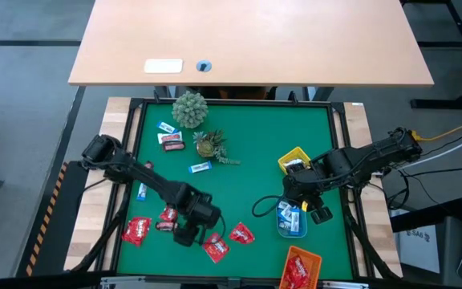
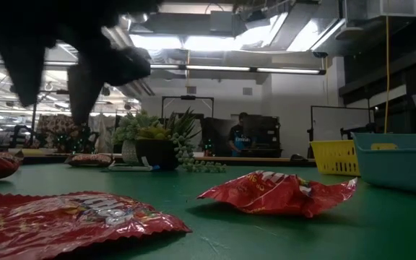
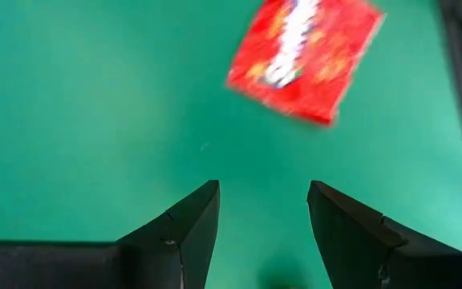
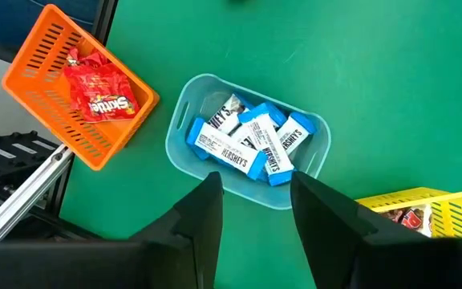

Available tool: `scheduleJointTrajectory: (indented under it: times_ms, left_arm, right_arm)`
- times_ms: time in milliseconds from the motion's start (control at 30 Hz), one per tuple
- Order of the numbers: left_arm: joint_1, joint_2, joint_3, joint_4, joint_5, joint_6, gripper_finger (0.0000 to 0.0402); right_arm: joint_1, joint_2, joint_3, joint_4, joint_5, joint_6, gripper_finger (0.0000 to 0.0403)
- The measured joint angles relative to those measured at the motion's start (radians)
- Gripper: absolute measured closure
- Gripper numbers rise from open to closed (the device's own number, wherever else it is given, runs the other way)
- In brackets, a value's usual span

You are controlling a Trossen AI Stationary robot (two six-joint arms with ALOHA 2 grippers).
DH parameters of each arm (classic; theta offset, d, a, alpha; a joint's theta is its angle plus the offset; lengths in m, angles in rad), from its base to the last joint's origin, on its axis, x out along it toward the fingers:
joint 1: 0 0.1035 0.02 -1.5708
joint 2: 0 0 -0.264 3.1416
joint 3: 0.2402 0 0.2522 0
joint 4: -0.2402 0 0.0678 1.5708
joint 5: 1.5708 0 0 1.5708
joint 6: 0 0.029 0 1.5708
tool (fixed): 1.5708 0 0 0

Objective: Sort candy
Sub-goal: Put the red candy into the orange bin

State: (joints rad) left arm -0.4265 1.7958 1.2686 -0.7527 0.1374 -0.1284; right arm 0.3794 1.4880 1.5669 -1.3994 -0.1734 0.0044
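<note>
Red candy packets lie flat on the green mat (image 1: 239,185) near its front edge: one at the left (image 1: 135,231), one beside my left arm (image 1: 167,215), two further right (image 1: 215,247) (image 1: 241,234). Blue-and-white wrappers (image 1: 200,167) and maroon bars (image 1: 172,140) lie farther back. My left gripper (image 1: 186,237) hangs open over bare mat, with a red packet (image 3: 303,56) just ahead of its fingers. My right gripper (image 4: 255,181) stands open and empty above the blue tray (image 4: 184,104), which holds blue-and-white candies (image 4: 251,140).
An orange tray (image 1: 301,269) with a red packet sits at the front right, a yellow tray (image 1: 295,160) behind the blue one. Two small green plants (image 1: 189,108) (image 1: 209,144) stand at the mat's far side. A wooden table (image 1: 255,40) lies beyond.
</note>
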Motion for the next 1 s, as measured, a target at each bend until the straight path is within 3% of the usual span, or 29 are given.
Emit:
scheduleJointTrajectory:
  times_ms: [367,567,1000]
  left_arm:
    - [-0.126,0.002,0.0,0.269,-0.234,0.097,0.0216]
    - [-0.142,0.07,0.0,0.395,-0.198,0.129,0.0216]
    - [-0.118,0.213,0.001,0.424,-0.149,0.232,0.0216]
  right_arm:
    - [0.0,0.0,0.0,0.013,0.001,0.0,0.0254]
    - [0.0,0.0,0.0,0.015,0.001,-0.001,0.0254]
    - [0.0,0.0,0.0,0.015,0.001,-0.001,0.0254]
